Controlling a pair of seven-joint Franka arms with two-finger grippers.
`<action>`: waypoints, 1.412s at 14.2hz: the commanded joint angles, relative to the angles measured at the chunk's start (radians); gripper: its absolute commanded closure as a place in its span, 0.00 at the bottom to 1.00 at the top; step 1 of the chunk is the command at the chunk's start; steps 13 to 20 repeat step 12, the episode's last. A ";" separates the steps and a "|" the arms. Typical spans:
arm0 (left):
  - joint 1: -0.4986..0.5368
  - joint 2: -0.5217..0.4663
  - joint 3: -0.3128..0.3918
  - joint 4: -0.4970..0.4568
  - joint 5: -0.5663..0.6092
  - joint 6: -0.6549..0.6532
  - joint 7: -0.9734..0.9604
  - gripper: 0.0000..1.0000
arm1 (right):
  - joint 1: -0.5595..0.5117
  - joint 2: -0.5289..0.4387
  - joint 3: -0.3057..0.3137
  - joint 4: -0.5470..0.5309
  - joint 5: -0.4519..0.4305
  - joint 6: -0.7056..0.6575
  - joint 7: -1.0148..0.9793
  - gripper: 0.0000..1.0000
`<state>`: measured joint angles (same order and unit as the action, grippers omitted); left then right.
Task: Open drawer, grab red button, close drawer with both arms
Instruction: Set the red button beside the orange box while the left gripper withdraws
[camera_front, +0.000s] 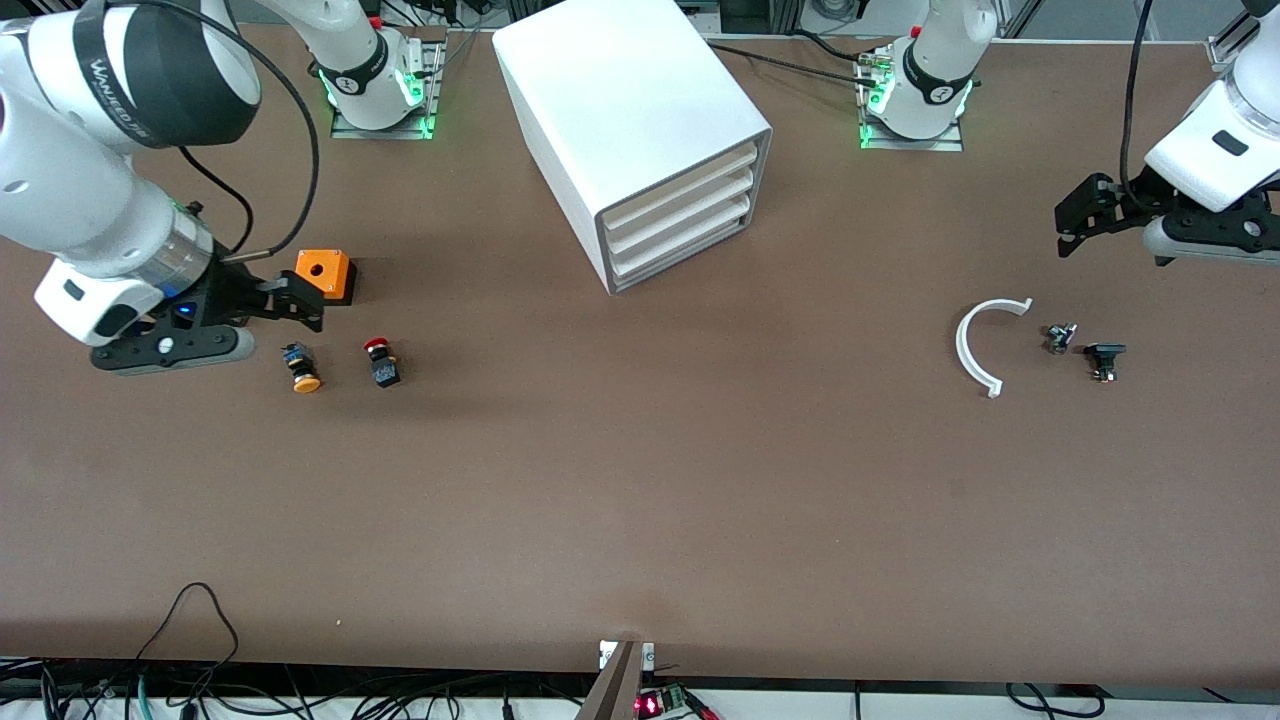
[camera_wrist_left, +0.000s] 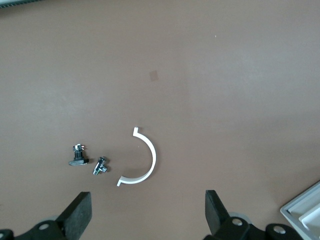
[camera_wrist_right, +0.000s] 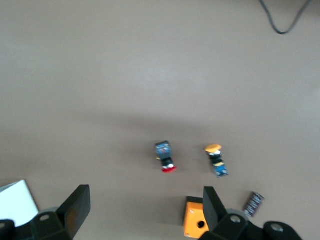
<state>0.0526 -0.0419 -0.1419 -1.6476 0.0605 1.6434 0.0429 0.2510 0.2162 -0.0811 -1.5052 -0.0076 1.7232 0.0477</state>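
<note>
All three drawers of the white cabinet sit shut at the desk's robot-side edge; opening one seems the first step, calling for a hand at a drawer front. The one red button lies toward the right arm's end, beside one yellow button and one orange box. Right hand and left hand hover, fingers apart, empty.

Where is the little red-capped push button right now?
The small red-capped push button lies on the brown table toward the right arm's end, beside the orange-yellow-capped button and nearer the front camera than the orange box with a hole.
</note>
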 joint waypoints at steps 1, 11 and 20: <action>0.010 0.017 0.002 0.017 -0.023 -0.022 0.026 0.00 | -0.086 -0.006 0.003 0.034 -0.014 -0.086 0.011 0.00; 0.085 0.030 0.004 0.017 -0.082 -0.023 0.063 0.00 | -0.107 -0.071 -0.061 0.062 -0.028 -0.186 -0.006 0.00; 0.085 0.028 0.004 0.017 -0.082 -0.023 0.063 0.00 | -0.107 -0.074 -0.066 0.042 -0.025 -0.172 -0.017 0.00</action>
